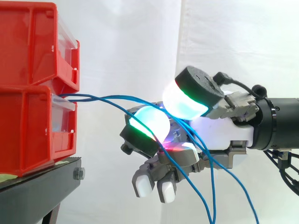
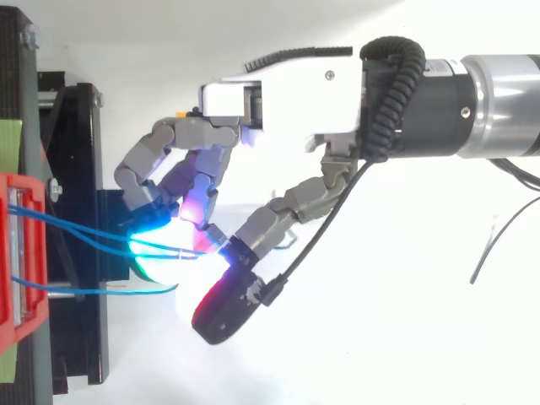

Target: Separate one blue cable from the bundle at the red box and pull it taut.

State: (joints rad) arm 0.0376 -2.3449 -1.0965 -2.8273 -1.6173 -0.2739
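Blue cable (image 1: 88, 97) runs from red box (image 1: 32, 126), ahead of hand (image 1: 219, 130), between curled thumb and finger pads (image 1: 150, 121); we read it pinched there, its slack hanging below palm, so pulling back would tauten it.

The arm (image 1: 280, 123) enters level from the right. The hand (image 1: 219, 133) faces left, fingers (image 1: 149, 122) curled, thumb pad and one fingertip pinching a blue cable (image 1: 112, 97).
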